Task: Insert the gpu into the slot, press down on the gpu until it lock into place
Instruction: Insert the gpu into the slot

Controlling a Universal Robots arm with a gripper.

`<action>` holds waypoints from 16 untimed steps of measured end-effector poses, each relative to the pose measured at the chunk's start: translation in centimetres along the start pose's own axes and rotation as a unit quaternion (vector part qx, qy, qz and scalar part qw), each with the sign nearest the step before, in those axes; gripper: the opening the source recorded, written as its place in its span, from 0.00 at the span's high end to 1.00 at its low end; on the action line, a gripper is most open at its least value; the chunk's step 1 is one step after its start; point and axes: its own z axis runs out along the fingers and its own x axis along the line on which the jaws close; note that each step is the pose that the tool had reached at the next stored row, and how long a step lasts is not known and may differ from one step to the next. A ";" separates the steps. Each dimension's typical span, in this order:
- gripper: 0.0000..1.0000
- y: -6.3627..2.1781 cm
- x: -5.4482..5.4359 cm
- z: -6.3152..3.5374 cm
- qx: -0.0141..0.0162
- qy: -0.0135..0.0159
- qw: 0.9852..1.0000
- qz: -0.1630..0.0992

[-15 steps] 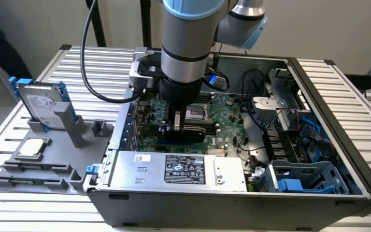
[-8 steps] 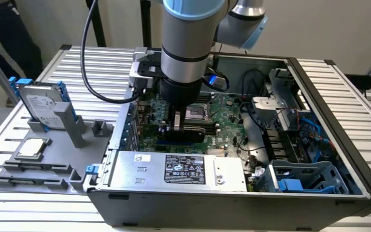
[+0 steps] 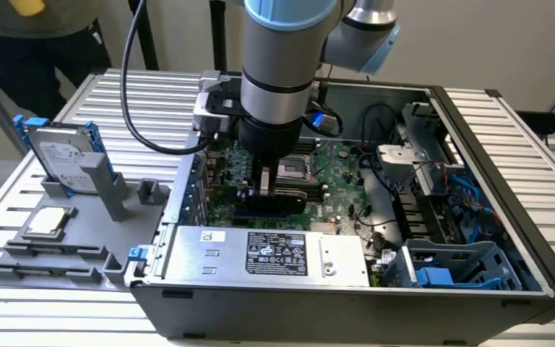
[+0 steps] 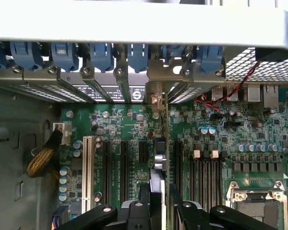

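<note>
Exterior view: pincer (image 3: 275,189) grips gpu (image 3: 287,196) between power supply (image 3: 268,254) and processor socket (image 3: 314,170).

Power-supply box (image 3: 268,253) and drive cage (image 3: 451,264) hem the motherboard (image 3: 340,184); above lies open.

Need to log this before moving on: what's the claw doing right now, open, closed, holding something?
Claw: closed on the gpu, which stands on edge over the motherboard between its fingers.
</note>
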 end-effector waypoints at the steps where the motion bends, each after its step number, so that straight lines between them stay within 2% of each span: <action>1: 0.74 0.00 0.0 0.02 0.000 0.000 1.000 0.000; 7: 0.74 -0.01 0.0 0.19 -0.002 0.000 1.000 0.000; 16: 0.74 -0.02 0.0 0.44 -0.002 0.000 1.000 0.000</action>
